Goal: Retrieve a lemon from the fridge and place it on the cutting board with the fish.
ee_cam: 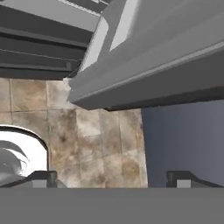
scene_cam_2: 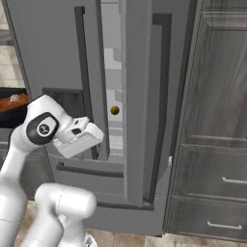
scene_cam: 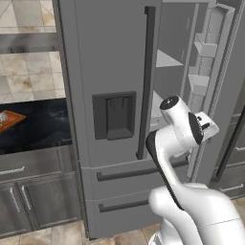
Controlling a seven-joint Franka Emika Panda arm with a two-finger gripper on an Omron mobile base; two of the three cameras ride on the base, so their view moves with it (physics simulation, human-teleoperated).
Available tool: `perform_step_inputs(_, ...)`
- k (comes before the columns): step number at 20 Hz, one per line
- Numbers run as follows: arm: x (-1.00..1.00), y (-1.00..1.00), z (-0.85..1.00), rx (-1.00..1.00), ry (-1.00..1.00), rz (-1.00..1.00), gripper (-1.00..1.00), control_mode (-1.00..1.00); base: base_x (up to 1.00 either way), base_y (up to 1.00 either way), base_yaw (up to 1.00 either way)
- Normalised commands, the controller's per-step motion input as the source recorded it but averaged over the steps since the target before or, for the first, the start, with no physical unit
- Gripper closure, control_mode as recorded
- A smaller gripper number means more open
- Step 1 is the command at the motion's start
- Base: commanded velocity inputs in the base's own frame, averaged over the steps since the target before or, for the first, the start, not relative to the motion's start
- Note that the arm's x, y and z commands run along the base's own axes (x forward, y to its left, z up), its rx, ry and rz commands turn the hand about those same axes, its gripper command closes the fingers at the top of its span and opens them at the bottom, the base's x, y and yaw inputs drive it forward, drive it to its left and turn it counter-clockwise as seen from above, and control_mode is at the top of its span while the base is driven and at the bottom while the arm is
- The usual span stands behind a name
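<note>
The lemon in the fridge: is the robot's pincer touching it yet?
Apart. In the right base view the lemon sits on a shelf inside the fridge; the hand view shows the open pincer with floor between its tips.

Cutting board (scene_cam: 8,120) cut off by left edge of left base view; fish (scene_cam: 2,116) on it only partly visible. Lemon (scene_cam_2: 114,110) small, seen through door gap. Fridge (scene_cam: 110,72) top cropped; shelves mostly hidden behind doors.

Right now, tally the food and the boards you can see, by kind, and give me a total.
Lemon: 1, on a fridge shelf
Fish: 1, on the board
Cutting board: 1
Total: 3
</note>
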Motion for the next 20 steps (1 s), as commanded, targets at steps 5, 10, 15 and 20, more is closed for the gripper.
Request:
perform_step_inputs(5,0.69,-0.15,-0.10,0.00,0.00,0.27,-1.00,-1.00,0.00,0.00,0.00)
perform_step_inputs(10,0.58,-0.10,-0.40,0.00,0.00,0.30,-1.00,-1.00,0.00,0.00,0.00)
perform_step_inputs(15,0.50,-0.04,-0.39,0.00,0.03,0.23,-1.00,-1.00,0.00,0.00,0.00)
perform_step_inputs(20,0.43,-0.36,-0.22,-0.07,0.15,0.06,-1.00,-1.00,0.00,0.00,0.00)
